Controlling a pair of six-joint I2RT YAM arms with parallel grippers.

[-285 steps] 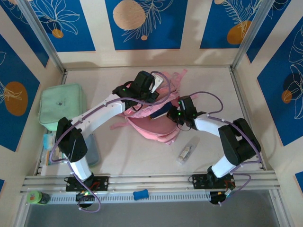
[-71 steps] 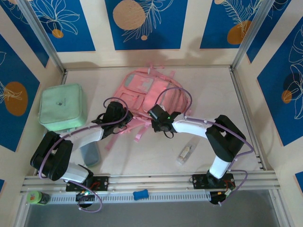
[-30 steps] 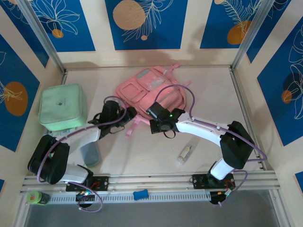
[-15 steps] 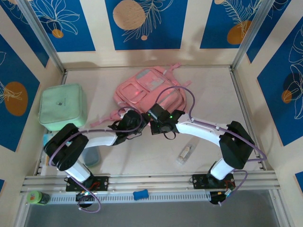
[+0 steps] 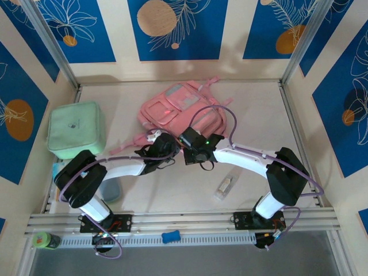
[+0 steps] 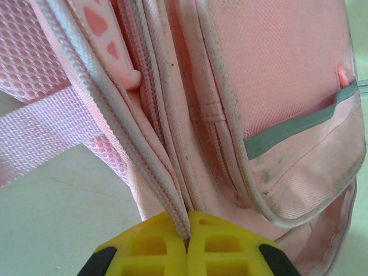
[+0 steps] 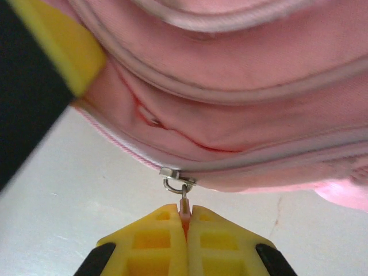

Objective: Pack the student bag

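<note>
a: where's the bag [image 5: 181, 109]?

b: flat on the table [image 5: 259, 115], from the centre out toward 12 o'clock, pockets up. straps trail off at 12 and toward 8.

a: and the grippers?

b: both at its 6 o'clock edge, just beside each other. the left gripper [image 5: 165, 142] is clamped on a fold of the zip seam; its wrist view has the piping pinched between the yellow pads [image 6: 155, 247]. the right gripper [image 5: 188, 141] is closed on the zip pull [image 7: 183, 198], with the metal ring just clear of its tips.

a: anything in the way?

b: mostly each other. in the right wrist view a finger [image 7: 54, 49] of the left one sits at 10 o'clock, against the bag and near the pull. a purple cable [image 5: 221, 112] loops over the bag's 3 o'clock side.

a: what's around?

b: a mint case [image 5: 76, 129] at 9 o'clock, well apart from the bag. a grey pouch [image 5: 110, 188] at 7, partly under the left arm. a clear tube [image 5: 226, 185] at 5, near the right forearm. on the rail at 6 there's a blue clip [image 5: 170, 236], and a green bottle [image 5: 46, 240] lies in the 7 o'clock corner.
</note>
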